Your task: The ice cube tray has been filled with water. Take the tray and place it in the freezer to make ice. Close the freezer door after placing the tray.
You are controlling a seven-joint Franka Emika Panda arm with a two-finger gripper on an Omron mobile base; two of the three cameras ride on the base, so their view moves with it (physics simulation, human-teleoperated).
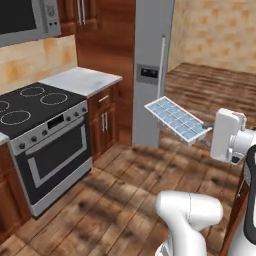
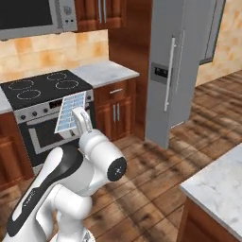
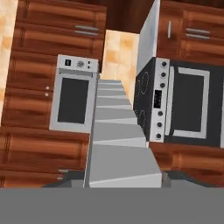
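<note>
The ice cube tray (image 1: 175, 119) is a white tray with pale blue water (image 1: 171, 115) in its cells. It hangs in the air in front of the stove, with my gripper (image 1: 204, 134) shut on its right end. In the right base view the tray (image 2: 71, 112) is held about level just beyond my gripper (image 2: 81, 119). The hand view looks along the tray's grey underside (image 3: 116, 140), which runs away from my gripper (image 3: 118, 177). The grey freezer (image 1: 152, 70) stands beyond the tray, and its freezer door (image 2: 163, 71) carries a dark dispenser panel and a bar handle. Whether that door is ajar I cannot tell.
A black stove (image 1: 40, 120) with its oven stands at the left, next to a white counter (image 1: 80, 80) over brown cabinets. A microwave (image 1: 25, 20) hangs above. A marble island corner (image 2: 217, 189) sits at the near right. Bare wooden floor (image 1: 125, 190) lies between me and the freezer.
</note>
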